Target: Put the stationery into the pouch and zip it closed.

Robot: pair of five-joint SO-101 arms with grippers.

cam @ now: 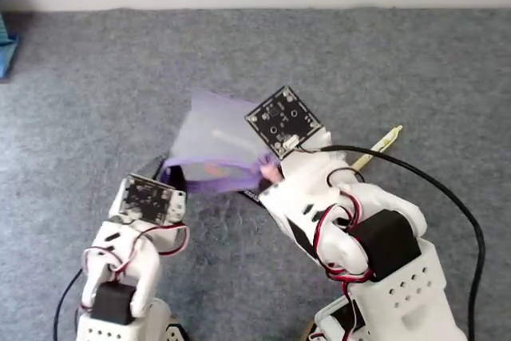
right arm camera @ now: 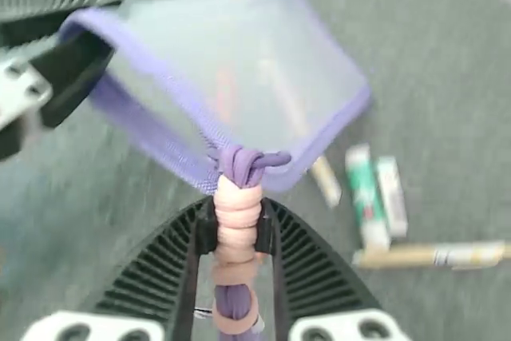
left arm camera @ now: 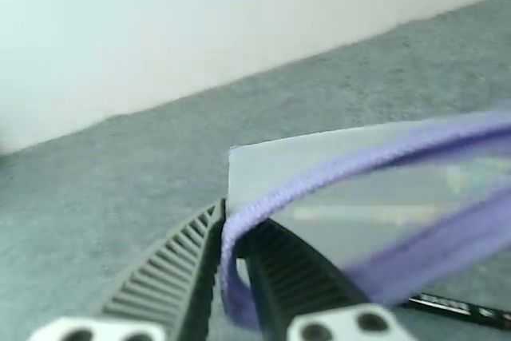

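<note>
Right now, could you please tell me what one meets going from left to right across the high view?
Blue object at the picture's edge → left arm → pouch → pink zip pull → pale wooden stick.

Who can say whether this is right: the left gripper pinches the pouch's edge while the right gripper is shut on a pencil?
One detail is wrong. The right gripper is shut on the zip-pull cord of the pouch, not on a pencil, as the right wrist view shows. The left gripper does pinch the pouch's edge.
</note>
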